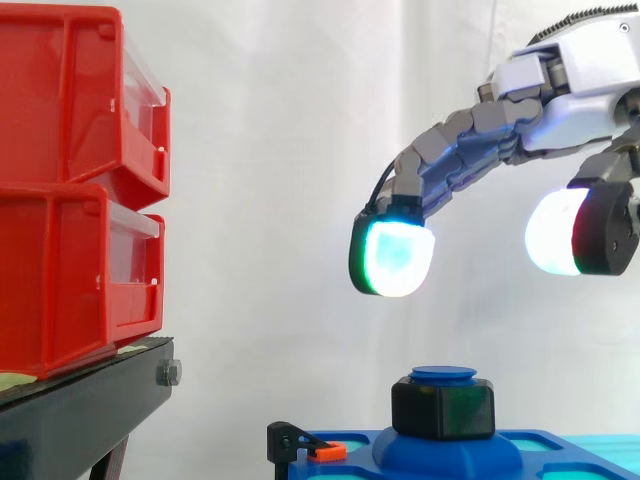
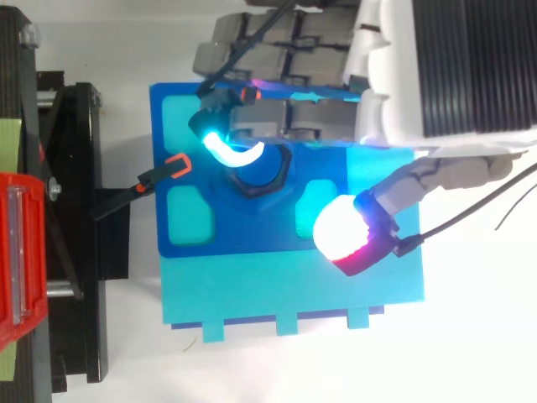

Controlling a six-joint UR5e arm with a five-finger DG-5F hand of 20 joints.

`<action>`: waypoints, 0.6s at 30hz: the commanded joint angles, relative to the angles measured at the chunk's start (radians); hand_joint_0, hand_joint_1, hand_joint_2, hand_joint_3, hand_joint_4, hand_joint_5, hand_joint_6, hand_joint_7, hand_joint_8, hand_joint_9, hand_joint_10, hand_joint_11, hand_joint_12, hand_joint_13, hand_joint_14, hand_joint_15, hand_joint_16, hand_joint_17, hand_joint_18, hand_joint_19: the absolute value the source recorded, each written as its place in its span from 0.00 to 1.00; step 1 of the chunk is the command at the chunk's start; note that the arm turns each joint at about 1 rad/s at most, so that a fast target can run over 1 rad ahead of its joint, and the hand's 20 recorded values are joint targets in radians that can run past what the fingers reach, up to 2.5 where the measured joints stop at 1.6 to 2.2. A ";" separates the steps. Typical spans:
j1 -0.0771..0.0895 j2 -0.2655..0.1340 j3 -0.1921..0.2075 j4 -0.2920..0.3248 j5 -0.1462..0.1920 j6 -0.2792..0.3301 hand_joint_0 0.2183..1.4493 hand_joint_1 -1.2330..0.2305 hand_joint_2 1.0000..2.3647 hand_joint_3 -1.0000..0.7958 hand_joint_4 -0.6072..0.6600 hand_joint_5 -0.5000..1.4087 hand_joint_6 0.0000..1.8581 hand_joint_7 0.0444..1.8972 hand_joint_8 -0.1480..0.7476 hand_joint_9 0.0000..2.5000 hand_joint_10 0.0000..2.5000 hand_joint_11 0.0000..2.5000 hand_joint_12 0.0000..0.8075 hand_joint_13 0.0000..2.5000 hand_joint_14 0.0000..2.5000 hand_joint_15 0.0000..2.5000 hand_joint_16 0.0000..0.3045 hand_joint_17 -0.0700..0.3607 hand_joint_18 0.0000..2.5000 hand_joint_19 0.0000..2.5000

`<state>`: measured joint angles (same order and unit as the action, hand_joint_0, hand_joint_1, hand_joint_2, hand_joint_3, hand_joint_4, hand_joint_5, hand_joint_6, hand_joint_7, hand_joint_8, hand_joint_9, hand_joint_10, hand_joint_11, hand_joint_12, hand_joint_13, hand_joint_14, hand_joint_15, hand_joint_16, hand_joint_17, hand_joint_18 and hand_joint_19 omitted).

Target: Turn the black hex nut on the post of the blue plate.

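At the middle of the flat blue plastic plate (image 2: 252, 231), the black hex nut (image 1: 443, 408) sits on a raised blue post whose round cap (image 1: 443, 375) shows just above the nut. The robot's hand (image 1: 500, 130) hangs over the nut, clear of it. Its fingers are loosely bent, spread from the thumb, and hold nothing. One glowing fingertip (image 1: 398, 255) is above and a little left of the nut. The nut looks rigid, light and smooth-faced, so pads would likely slip on its corners. The best hold seems to be two opposite flats, pinched from either side below the cap. A small black clamp with an orange tip (image 1: 312, 446) stands left of the nut.
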<state>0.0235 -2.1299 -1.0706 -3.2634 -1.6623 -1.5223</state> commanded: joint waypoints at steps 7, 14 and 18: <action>0.016 0.110 -0.160 0.074 0.078 0.027 0.18 0.47 0.00 0.28 0.63 0.15 0.27 0.36 0.45 0.12 0.00 0.00 0.48 0.09 0.00 0.01 0.19 0.47 0.02 0.06; 0.041 0.189 -0.299 0.188 0.133 0.093 0.18 0.48 0.00 0.28 0.62 0.16 0.27 0.36 0.44 0.11 0.00 0.00 0.47 0.09 0.00 0.01 0.19 0.47 0.01 0.05; 0.062 0.249 -0.394 0.277 0.185 0.143 0.18 0.48 0.00 0.28 0.62 0.15 0.27 0.34 0.44 0.10 0.00 0.00 0.47 0.08 0.00 0.01 0.19 0.47 0.00 0.05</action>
<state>0.0743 -1.9144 -1.4078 -3.0373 -1.5066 -1.4078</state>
